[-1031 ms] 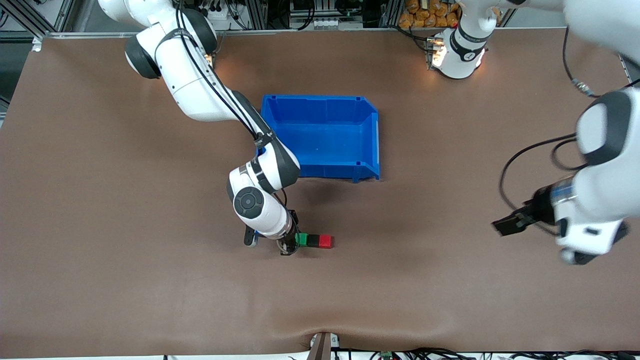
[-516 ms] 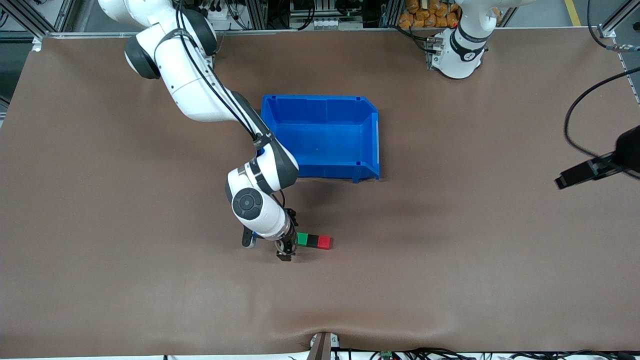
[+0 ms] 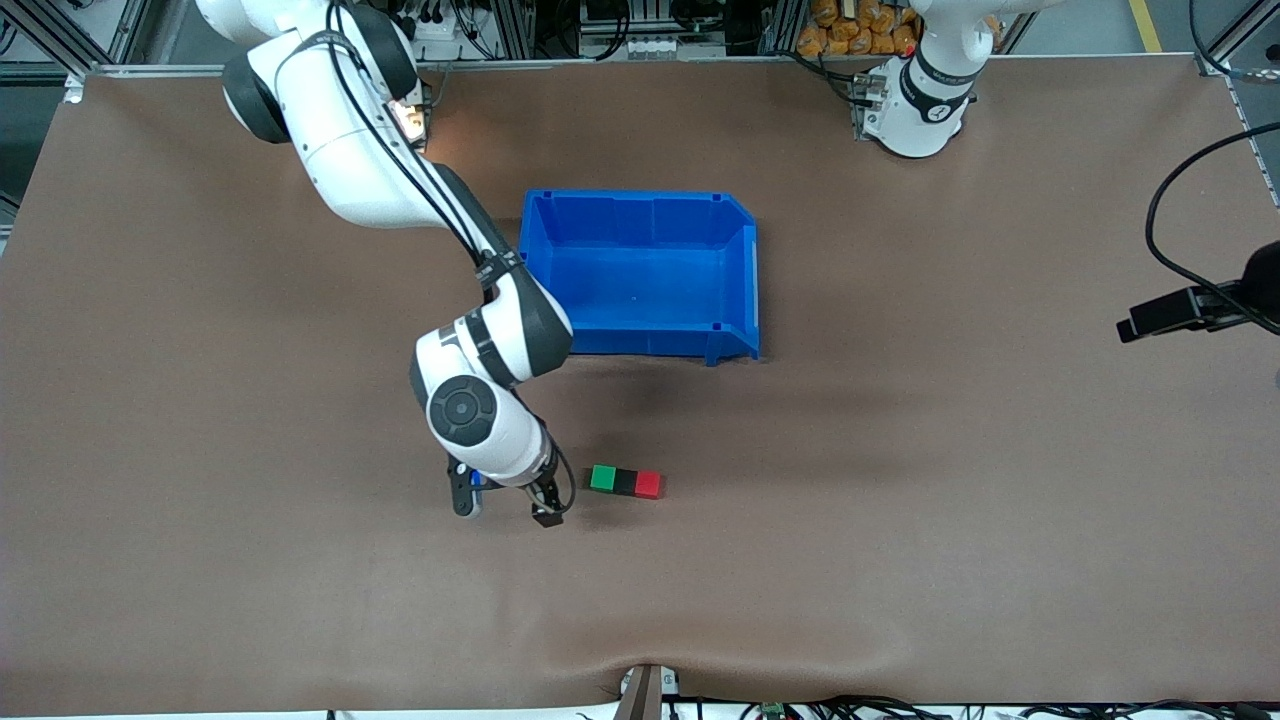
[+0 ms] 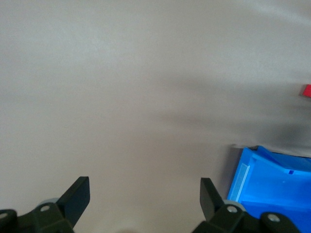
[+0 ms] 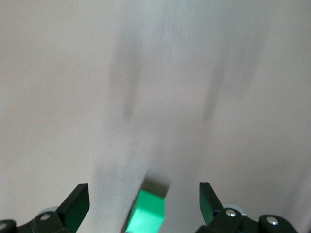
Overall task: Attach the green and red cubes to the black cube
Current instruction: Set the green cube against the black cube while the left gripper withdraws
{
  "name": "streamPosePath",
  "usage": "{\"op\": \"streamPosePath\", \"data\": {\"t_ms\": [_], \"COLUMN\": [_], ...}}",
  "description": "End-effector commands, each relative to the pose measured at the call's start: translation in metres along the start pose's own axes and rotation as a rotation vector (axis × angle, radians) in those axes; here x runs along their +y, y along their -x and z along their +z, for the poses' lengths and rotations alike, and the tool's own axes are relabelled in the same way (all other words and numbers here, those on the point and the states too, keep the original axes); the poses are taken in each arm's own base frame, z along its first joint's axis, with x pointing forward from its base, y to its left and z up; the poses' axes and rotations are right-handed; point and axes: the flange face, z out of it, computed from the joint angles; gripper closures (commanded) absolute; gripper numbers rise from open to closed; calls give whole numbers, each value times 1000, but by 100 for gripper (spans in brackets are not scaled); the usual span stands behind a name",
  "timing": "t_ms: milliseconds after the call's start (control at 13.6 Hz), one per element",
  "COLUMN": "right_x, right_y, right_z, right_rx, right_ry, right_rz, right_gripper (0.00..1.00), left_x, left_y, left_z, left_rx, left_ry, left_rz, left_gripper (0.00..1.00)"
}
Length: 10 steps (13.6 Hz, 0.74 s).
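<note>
Right claw (image 3: 505, 503) now open, off green cube (image 3: 602, 478).

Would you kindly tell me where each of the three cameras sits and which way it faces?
Front view: high across the table, facing both arms' bases; shows the row of green cube, black cube and red cube, the blue plastic bin, and the open right gripper.
Left wrist view: looks down past the open left gripper at the bin and a red sliver.
Right wrist view: looks down between its own fingers at the green cube.
All views share the brown table.
</note>
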Motion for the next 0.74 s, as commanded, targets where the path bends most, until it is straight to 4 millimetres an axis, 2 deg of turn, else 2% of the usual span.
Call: {"op": "streamPosePath", "data": {"t_ms": [0,147,368,516,663], "right_x": [6,11,26,47,74], "right_y": [-42,-71,-103,-125,-155], "right_z": [-44,-67,-82,-108,-134], "right_rx": [3,-10,-35,-50,-67], "right_ry": [58,95,155,161,163], "right_rz": [-148,-229,-364,-444,-536], "right_gripper": [0,0,0,0,0], "left_x": [-10,-10,-12,-13,-12], "left_y": [27,42,73,75,60], "left_z": [3,7,22,20,9], "left_rx": [4,24,92,114,129], "left_ry": [8,3,-8,-17,-35], "left_rz": [32,33,105,136,136], "left_gripper": [0,0,0,0,0]}}
